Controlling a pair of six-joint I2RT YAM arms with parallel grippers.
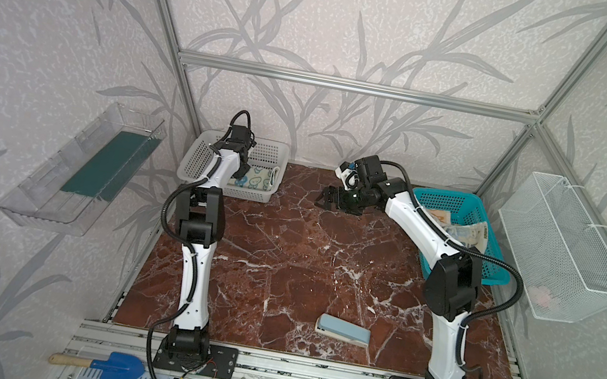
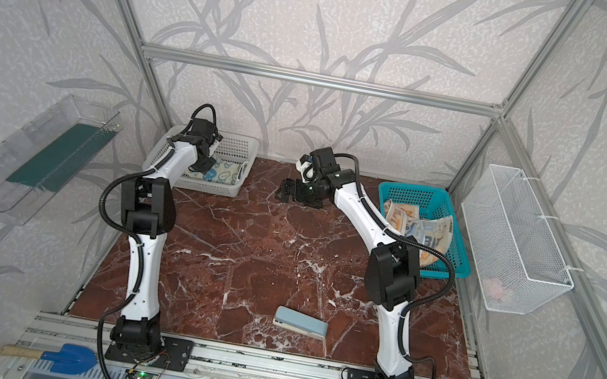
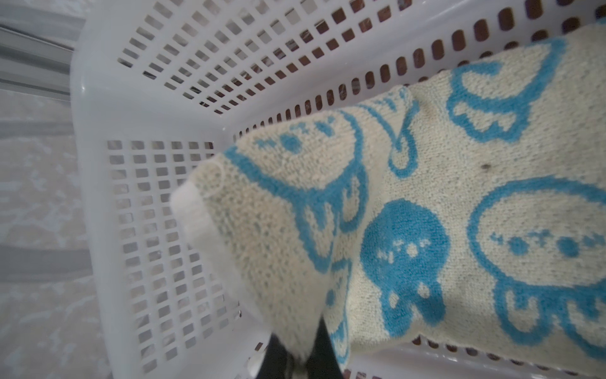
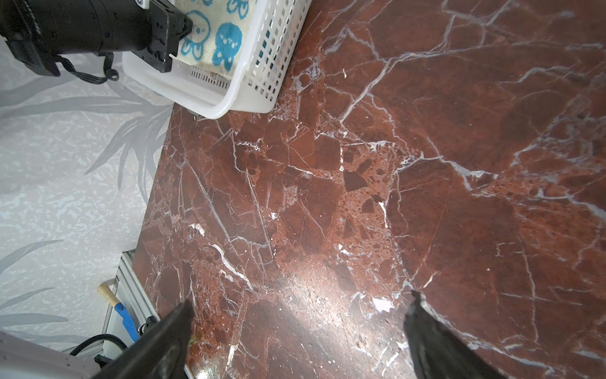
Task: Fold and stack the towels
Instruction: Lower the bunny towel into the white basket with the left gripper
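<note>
White perforated plastic made up the white basket at the back left of the red marble surface, and the cream-and-blue towel lay inside it. In both top views the left gripper reached down into that basket, its tips masked by its own wrist, so the grip could not be read there. The left wrist view settled it. The left gripper was pressed together on a corner of the cream-and-blue towel, with cloth rising from between the dark fingers and spreading across the white basket. The right wrist view caught the left gripper from the side, tip at the towel's edge.

Further right, the right gripper hung above bare marble near the back middle, apart from both baskets. Its wrist view showed the right gripper spread wide, with nothing but surface between the jaws.

At the right, the teal basket held the orange-and-cream towel and the lettered towel, both crumpled. Only the top views showed them, and the right arm crossed in front of part of the basket. Near the front lay the pale blue block, flat on the surface and absent from both wrist views.
</note>
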